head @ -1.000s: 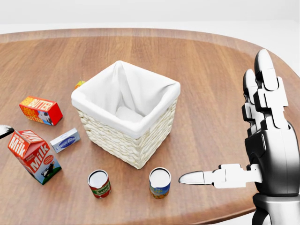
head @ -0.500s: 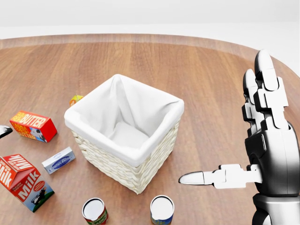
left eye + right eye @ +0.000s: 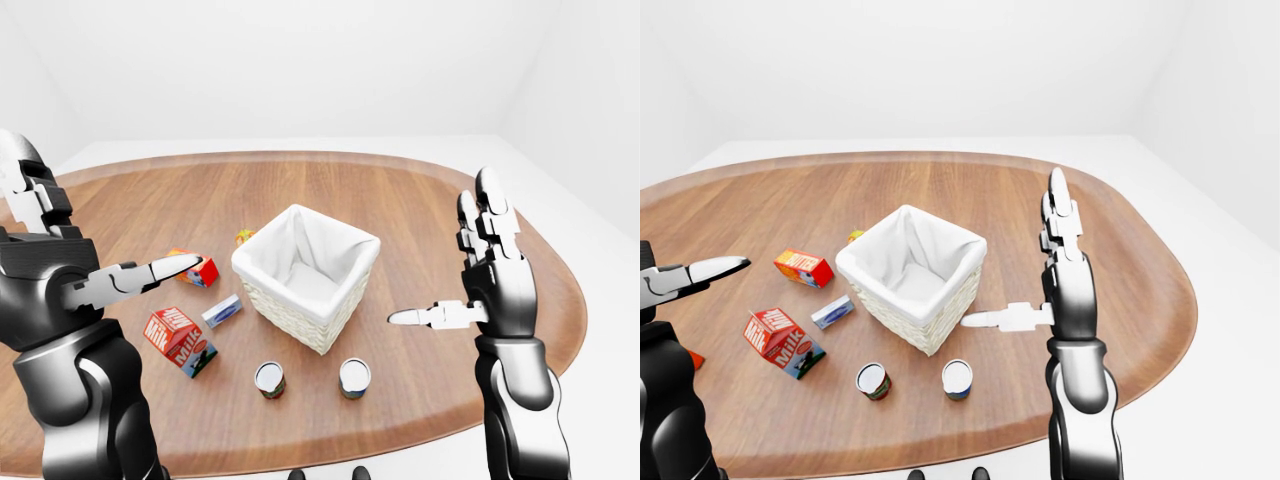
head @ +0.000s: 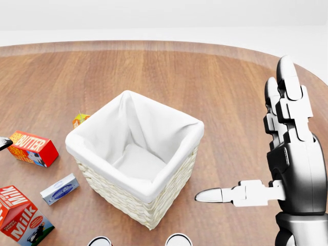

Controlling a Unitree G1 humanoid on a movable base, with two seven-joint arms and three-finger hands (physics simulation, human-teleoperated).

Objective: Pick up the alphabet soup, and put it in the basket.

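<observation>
The alphabet soup can [image 3: 957,379], with a blue and yellow label, stands upright on the wooden table near its bottom edge, just below the basket; only its top [image 4: 179,240] shows in the head view. The white-lined wicker basket [image 3: 872,287] stands at the table's middle and is empty. My right hand [image 3: 445,260] is open, fingers up and thumb pointing left, raised to the right of the basket and above and to the right of the can. My left hand [image 3: 100,205] is open, raised over the table's left side.
A second can [image 3: 873,381], with a red and green label, stands left of the soup. A milk carton [image 3: 783,341], a small blue-grey box [image 3: 832,312] and a butter box [image 3: 804,267] lie left of the basket. A small orange thing [image 4: 80,119] sits at the basket's upper left. The table edge [image 3: 940,455] is near.
The whole head view has shifted: the basket and boxes have slid down and grown, and the cans have dropped to the bottom edge, so the camera moved. My right hand keeps its pose.
</observation>
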